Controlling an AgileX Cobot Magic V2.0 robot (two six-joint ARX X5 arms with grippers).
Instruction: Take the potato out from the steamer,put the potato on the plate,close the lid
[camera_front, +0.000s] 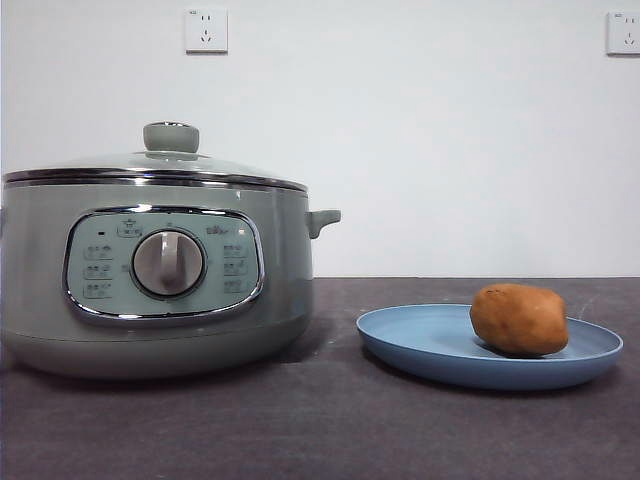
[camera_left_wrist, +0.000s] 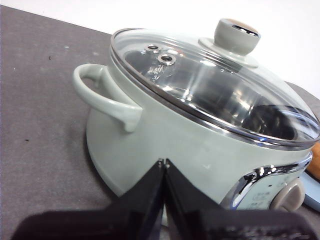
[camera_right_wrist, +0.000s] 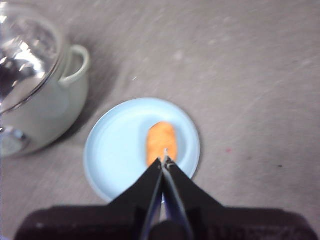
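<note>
The sage-green steamer (camera_front: 160, 270) stands at the left of the table with the glass lid (camera_front: 160, 165) resting closed on its rim. The orange-brown potato (camera_front: 519, 319) lies on the light blue plate (camera_front: 430, 345) at the right. My left gripper (camera_left_wrist: 164, 162) is shut and empty, close beside the steamer (camera_left_wrist: 165, 135) and below the lid (camera_left_wrist: 210, 85). My right gripper (camera_right_wrist: 164, 160) is shut and empty, high above the plate (camera_right_wrist: 120, 145) and the potato (camera_right_wrist: 161, 141). Neither arm shows in the front view.
The dark grey table (camera_front: 330, 420) runs under both things. A white wall with two power sockets (camera_front: 206, 30) stands behind. The steamer's side handle (camera_front: 324, 219) points toward the plate.
</note>
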